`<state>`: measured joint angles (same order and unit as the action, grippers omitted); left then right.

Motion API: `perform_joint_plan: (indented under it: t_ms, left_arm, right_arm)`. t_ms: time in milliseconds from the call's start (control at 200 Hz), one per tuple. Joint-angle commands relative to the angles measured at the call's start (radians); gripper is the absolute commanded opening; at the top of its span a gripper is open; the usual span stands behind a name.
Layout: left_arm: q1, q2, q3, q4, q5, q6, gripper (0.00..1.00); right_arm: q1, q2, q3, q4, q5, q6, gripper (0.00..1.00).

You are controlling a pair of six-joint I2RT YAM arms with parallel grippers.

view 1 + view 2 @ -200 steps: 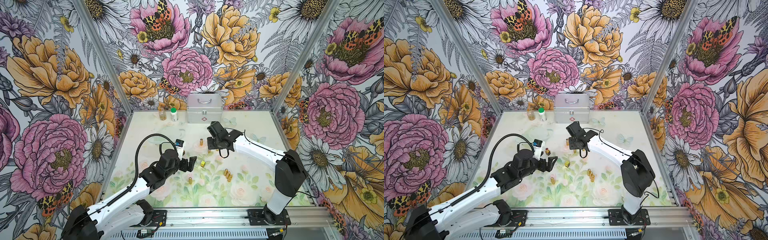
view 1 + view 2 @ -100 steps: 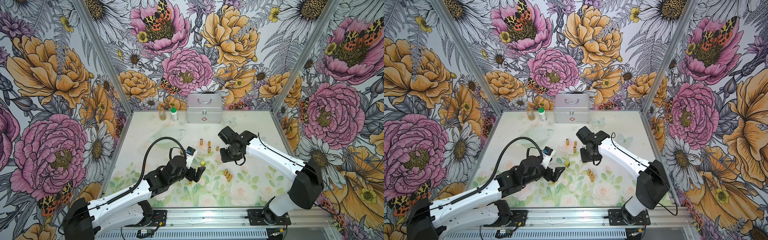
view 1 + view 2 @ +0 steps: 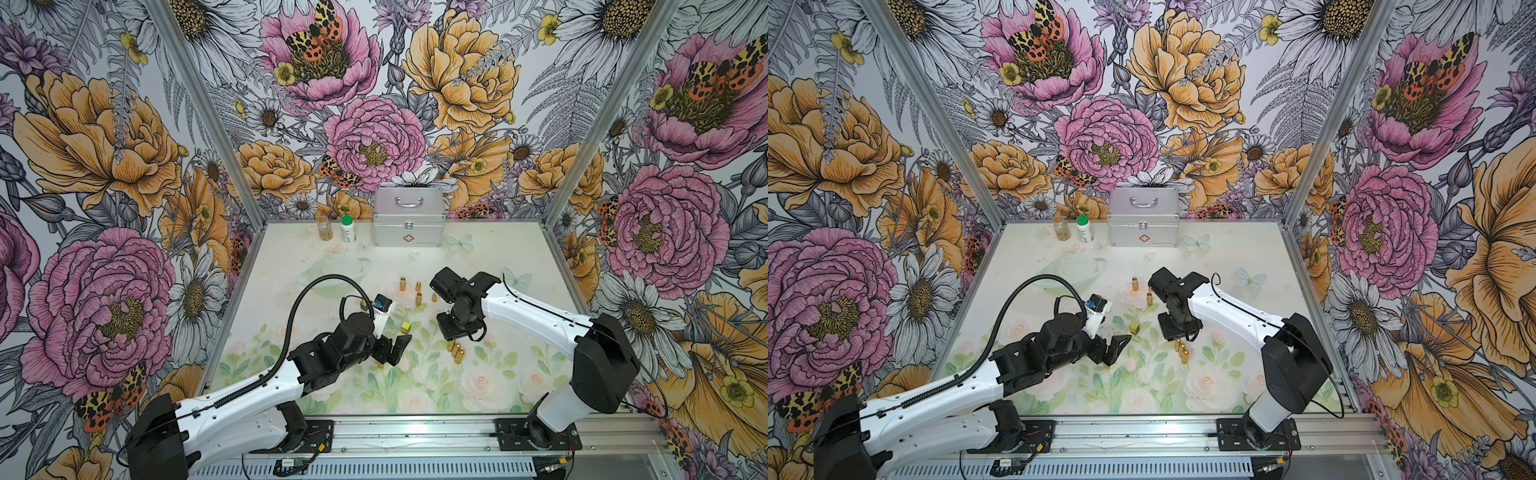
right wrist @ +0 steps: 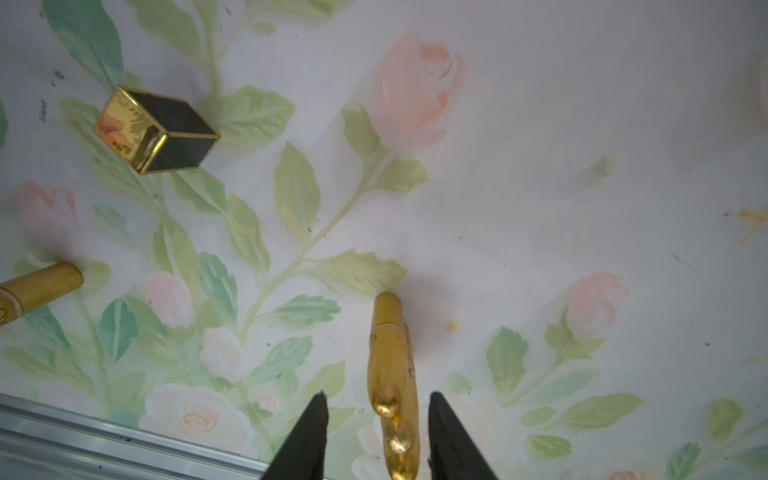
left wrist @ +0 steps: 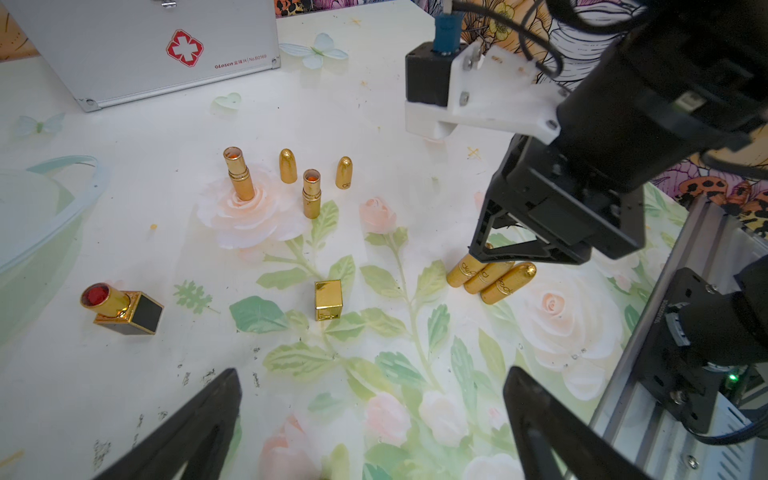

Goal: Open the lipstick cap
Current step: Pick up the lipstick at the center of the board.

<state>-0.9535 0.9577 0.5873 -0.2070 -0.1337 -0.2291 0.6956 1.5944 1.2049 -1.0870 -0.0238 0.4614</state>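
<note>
- Floral walls close in a pale, rose-printed worktop [image 3: 498, 266], with both arms reaching in from the front.
- Since a second ago, our right arm has swung away from the two uncapped gold tubes [image 5: 239, 174] standing mid-worktop. It has dropped over the three capped lipsticks [image 5: 490, 278], which stand side by side and touching, nearer the front.
- Our right tool [image 4: 376, 397] narrowed as it came down. Its jaws are still apart, one on each side of the row, with a sliver of gap on both sides, so nothing is gripped yet.
- Our left arm has slid toward the middle. The left tool [image 5: 370, 374] is spread wide and empty, and the square gold cap [image 5: 328, 299] lies just ahead of it.
- We read this as the start of another round: the right takes a capped tube, and the left is staged to pull the cap.
- We judge some already opened. Two bullet caps [image 5: 288, 166] stand beside the uncapped tubes, and a black square lipstick [image 5: 120, 307] stands with its red tip bared.
- The three tubes are packed together, which stands in the way. Closing may pinch more than one or topple the neighbours.
- Well clear at the back stand a silver case [image 3: 409, 222] and two small bottles [image 3: 348, 227].
</note>
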Motion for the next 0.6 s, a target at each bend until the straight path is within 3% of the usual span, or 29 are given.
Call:
perform_joint_plan:
  t_ms: [0, 595]
  left_arm:
    - [-0.011, 0.004, 0.014, -0.001, -0.025, -0.003, 0.99]
    - [-0.014, 0.006, 0.013, -0.007, -0.021, 0.001, 0.99]
  right_arm:
    - [0.01, 0.017, -0.01, 0.029, 0.007, -0.035, 0.41]
    - [0.024, 0.051, -0.04, 0.038, 0.058, -0.041, 0.32]
